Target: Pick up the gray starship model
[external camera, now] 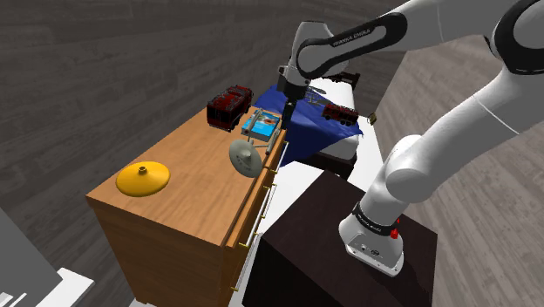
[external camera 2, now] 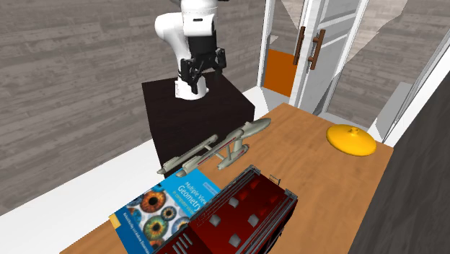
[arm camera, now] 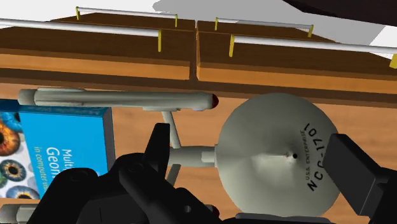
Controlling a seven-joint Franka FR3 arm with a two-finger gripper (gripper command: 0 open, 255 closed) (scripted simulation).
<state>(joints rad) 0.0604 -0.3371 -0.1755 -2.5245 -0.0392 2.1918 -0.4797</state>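
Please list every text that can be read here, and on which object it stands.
"NCC-1701": on the saucer of the grey starship model.
"U.S.S. ENTERPRISE": same saucer, smaller letters.
"Multiple View Geometry": blue book cover.
Lettering on the white arm: too small to read.

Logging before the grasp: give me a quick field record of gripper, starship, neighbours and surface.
gripper: open, above the starship, not touching it
starship: gray, on the dresser, saucer below the fingers
book: blue, beside the starship
vehicle: red, past the book
dish: yellow, opposite end
dresser: wooden
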